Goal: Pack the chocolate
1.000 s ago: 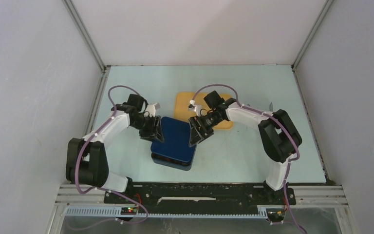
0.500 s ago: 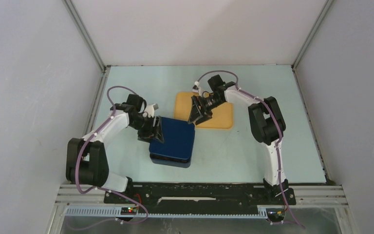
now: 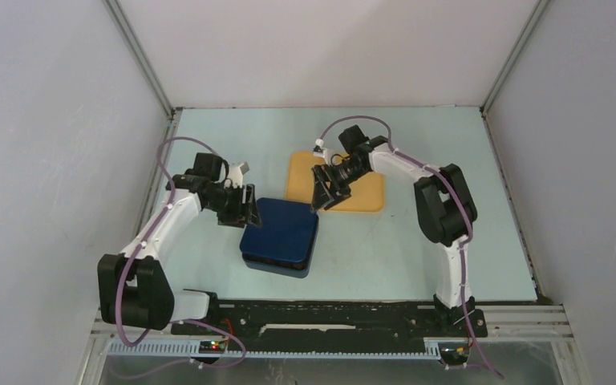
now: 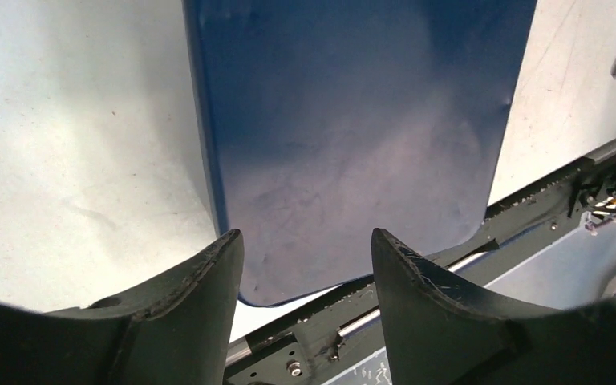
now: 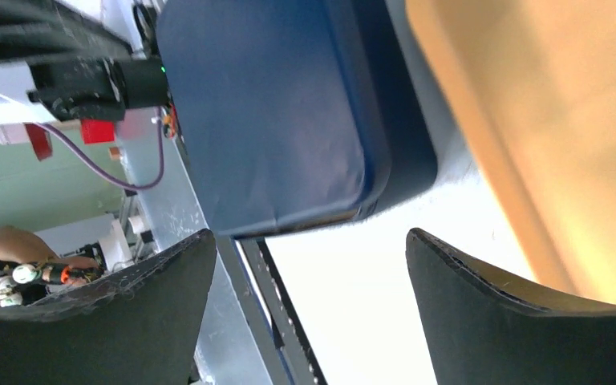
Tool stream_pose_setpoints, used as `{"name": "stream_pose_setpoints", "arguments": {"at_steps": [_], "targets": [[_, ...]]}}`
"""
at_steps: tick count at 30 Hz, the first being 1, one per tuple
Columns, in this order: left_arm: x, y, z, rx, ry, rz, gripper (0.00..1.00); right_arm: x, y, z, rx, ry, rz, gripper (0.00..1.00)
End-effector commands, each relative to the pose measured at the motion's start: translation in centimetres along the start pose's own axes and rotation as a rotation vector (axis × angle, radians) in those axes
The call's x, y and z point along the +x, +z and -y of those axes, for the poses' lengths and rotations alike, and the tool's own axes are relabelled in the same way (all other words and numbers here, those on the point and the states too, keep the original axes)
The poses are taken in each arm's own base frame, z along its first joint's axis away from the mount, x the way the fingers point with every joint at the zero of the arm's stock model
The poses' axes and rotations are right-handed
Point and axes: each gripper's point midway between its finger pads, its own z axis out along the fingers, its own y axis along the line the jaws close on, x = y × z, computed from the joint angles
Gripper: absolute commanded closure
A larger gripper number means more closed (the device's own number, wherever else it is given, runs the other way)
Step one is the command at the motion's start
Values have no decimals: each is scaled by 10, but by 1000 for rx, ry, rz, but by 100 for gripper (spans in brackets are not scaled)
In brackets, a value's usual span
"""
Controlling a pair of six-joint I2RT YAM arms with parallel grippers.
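The left gripper (image 4: 305,237) is hanging open and empty at the far left corner of the dark blue box (image 3: 282,231). The right gripper (image 5: 311,234) is gaping wide, holding nothing, over the orange mat (image 3: 366,192). The box is sitting closed on the table (image 3: 417,241), hiding the chocolate.

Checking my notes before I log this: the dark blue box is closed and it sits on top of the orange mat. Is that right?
Not quite. The dark blue box is closed, but it sits on the table, beside the orange mat, not on top of it. The top external view shows this.
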Motion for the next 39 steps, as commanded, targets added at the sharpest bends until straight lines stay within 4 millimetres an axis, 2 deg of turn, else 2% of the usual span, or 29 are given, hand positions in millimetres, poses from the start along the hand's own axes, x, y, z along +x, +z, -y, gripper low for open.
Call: {"name": "stream_pose_setpoints", "arguments": {"at_steps": [1,4,9,11,12,13,14,18,22,24,27,30,32,36,39], "targets": [[-6,-8,-16,-102,4,53,34,15,-22,-20,114,-107,40,8],[-11,-5,-27,-149,-7,60,32,40,-15,-22,141,-149,16,7],[-11,16,-13,-22,-42,-44,33,74,14,-27,68,-88,-66,5],[-4,24,-1,71,-65,-107,35,81,25,-36,-14,-37,-81,0],[-4,18,9,111,-54,-91,36,83,30,-39,-48,-15,-91,0],[3,27,9,136,-78,-142,36,84,35,-41,-70,-5,-97,0],[5,29,14,164,-80,-153,36,84,39,-42,-84,8,-104,0],[13,25,32,275,-122,-168,35,72,45,-45,-167,55,-87,0],[10,26,38,310,-139,-174,35,36,37,-29,-160,61,-36,0],[6,30,38,318,-143,-182,35,16,23,-14,-145,83,-8,0],[1,35,41,332,-144,-196,36,1,6,2,-129,101,17,0],[1,38,43,320,-122,-213,36,1,-6,9,-125,121,38,0],[2,38,41,294,-113,-215,37,10,-11,11,-101,117,41,0],[2,33,21,148,-81,-176,37,24,-22,6,-16,27,62,0],[-4,19,7,31,-42,-106,36,25,-30,5,82,-26,85,0]]}}
